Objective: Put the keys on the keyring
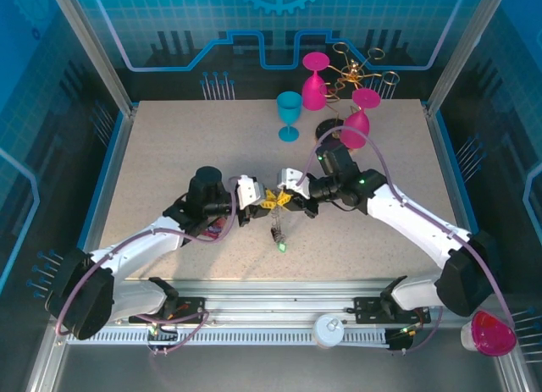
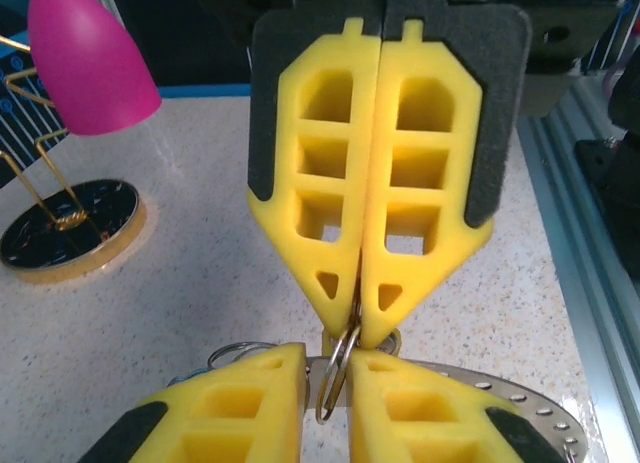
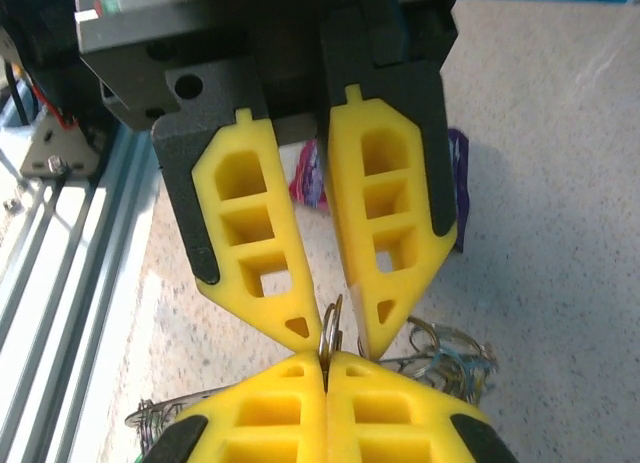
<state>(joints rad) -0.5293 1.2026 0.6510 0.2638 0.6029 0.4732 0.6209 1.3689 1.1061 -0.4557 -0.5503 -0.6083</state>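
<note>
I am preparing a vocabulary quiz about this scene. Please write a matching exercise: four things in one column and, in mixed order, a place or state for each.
Things:
1 teal goblet
2 green-tagged key
3 right end effector
4 left end effector

Places or states:
A jaws slightly apart
B standing upright on the table
C lying on the table
D jaws shut on a wire loop

Pairs: 1-B, 2-C, 3-D, 4-A

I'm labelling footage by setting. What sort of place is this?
Probably a robot test cell in a lab: a speckled table fenced by an aluminium frame and blue printed panels, with a left arm and right arm bolted to its near rail.
</note>
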